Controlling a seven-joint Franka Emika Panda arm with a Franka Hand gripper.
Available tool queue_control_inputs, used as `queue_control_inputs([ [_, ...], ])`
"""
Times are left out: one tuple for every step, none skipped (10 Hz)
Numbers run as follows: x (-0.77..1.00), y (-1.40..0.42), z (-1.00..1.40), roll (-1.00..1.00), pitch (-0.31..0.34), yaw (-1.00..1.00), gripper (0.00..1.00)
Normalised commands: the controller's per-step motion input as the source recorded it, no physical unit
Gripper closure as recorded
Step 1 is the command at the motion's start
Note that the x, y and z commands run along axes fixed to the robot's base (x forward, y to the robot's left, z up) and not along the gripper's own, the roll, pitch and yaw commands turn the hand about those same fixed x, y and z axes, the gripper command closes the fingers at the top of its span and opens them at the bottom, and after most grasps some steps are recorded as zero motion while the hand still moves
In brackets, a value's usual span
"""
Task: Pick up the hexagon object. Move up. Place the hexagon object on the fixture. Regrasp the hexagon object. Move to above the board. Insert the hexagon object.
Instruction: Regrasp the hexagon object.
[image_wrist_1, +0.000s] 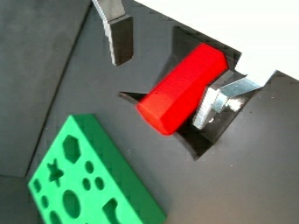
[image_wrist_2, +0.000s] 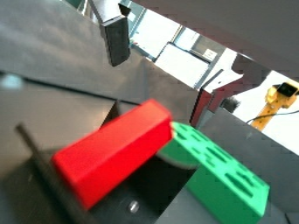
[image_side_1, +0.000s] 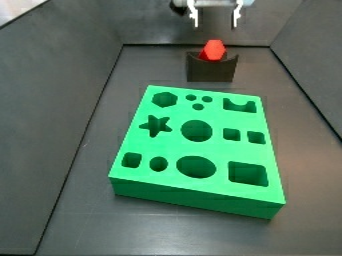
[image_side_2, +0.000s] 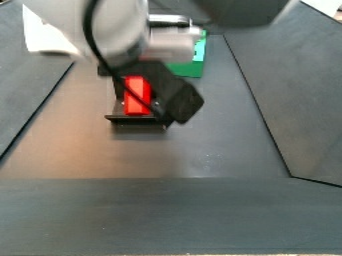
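Tool: my tool (image_side_1: 214, 13) hangs above the fixture, near the far end of the worktop (image_side_1: 80, 150); its two silver plates stand apart with nothing between them.
Fingers: in a wrist view one finger (image_wrist_1: 114, 35) sits clear to one side of the red piece, the other close by its opposite flank; I cannot tell whether that one touches.
Hexagon object: the hexagon object (image_side_1: 211, 48) rests in the notch of the fixture (image_side_1: 210, 69), lying tilted along it in both wrist views.
Board: the board (image_side_1: 201, 150) lies flat on the worktop, nearer the camera than the fixture and apart from it, its holes unfilled.
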Motion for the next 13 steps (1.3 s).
queue_control_inputs([
  [-0.04,0.0,0.32,0.06,0.075,0.01,0.0],
  [-0.08,-1.0,0.84,1.0,0.071,0.04,0.0],
  [-0.08,-1.0,0.8,1.0,0.069,0.04,0.0],
  [-0.11,-1.0,0.75,1.0,0.057,0.04,0.0],
  [-0.13,-1.0,0.7,1.0,0.051,0.03,0.0],
  [-0.11,-0.87,0.48,1.0,0.045,0.03,0.0],
  [-0.09,-0.76,0.33,1.0,0.044,0.03,0.0],
  [-0.04,-0.47,0.07,1.0,0.042,0.03,0.0],
  [-0.03,-0.27,0.0,1.0,0.04,0.03,0.0],
  [-0.03,-0.07,0.0,1.0,0.038,0.03,0.0],
  [-0.04,-0.01,0.02,1.0,0.035,0.03,0.0],
  [-0.03,-0.04,0.0,1.0,0.03,0.03,0.0],
  [-0.03,-0.03,0.0,1.0,0.026,0.03,0.0],
])
